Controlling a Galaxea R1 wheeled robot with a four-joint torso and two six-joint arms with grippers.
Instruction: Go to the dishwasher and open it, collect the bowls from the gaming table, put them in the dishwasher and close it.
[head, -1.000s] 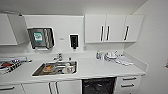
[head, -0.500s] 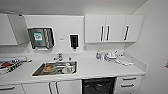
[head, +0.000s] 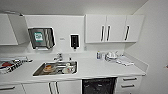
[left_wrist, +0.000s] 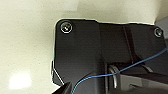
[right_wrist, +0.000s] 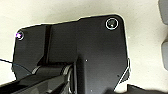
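The dishwasher (head: 99, 86) sits under the white countertop (head: 100, 70), its dark racked interior showing, between white cabinet doors (head: 53, 88) and drawers (head: 129, 82). A steel sink (head: 55, 68) holding dishes lies to its left. Whether either pincer is open or closed cannot be told. The green label on the wall-mounted dispenser (head: 41, 38) is unreadable.

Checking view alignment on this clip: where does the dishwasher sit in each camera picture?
Head view: the dishwasher, dark, at the bottom edge under the counter, right of the sink and left of the white drawers.
Left wrist view: not in it; the robot's dark plate over a pale surface.
Right wrist view: not in it; the dark plate over the pale surface again.
Shared landmark: the pale surface, common to both wrist views; I cannot match it to the head view.
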